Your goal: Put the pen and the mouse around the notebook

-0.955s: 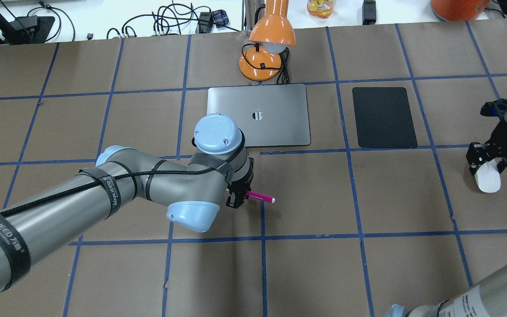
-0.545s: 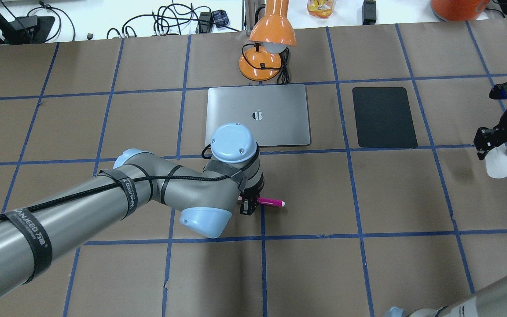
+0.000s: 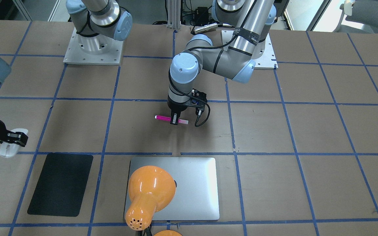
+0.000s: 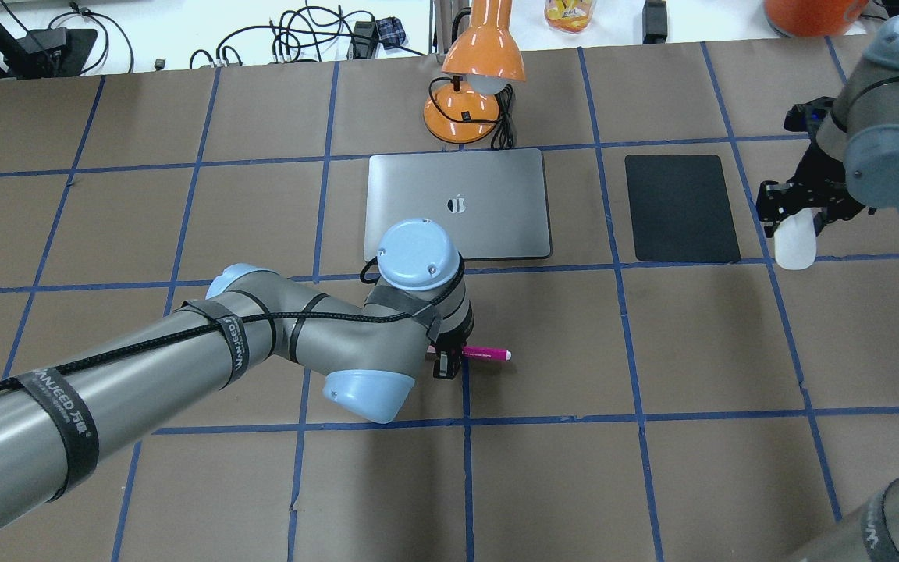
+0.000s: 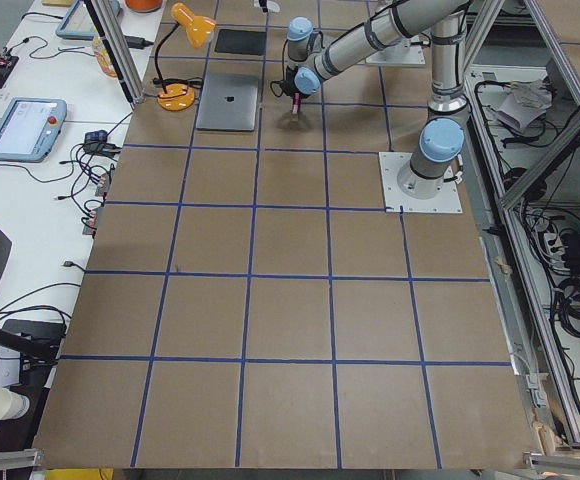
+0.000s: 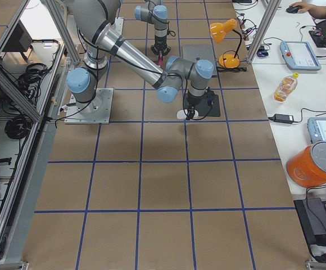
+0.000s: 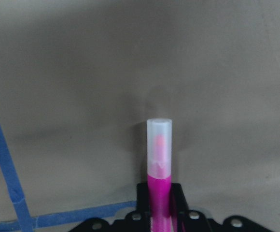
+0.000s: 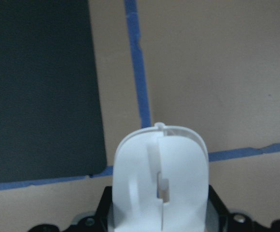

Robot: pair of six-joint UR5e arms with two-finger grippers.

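Observation:
My left gripper is shut on the magenta pen, holding it level a little above the table, in front of the silver notebook. In the left wrist view the pen sticks out from between the jaws, pale cap first. My right gripper is shut on the white mouse and holds it in the air just right of the black mat. From the front I see the pen, the mouse and the notebook.
An orange desk lamp stands behind the notebook, with its head over the notebook's far edge. In the right wrist view the black mat lies left of the mouse. Cables and devices lie beyond the table's far edge.
My left arm has carried the pen a little to the right. My right arm has lifted the mouse and moved it away from the robot and leftward, up beside the black mat.

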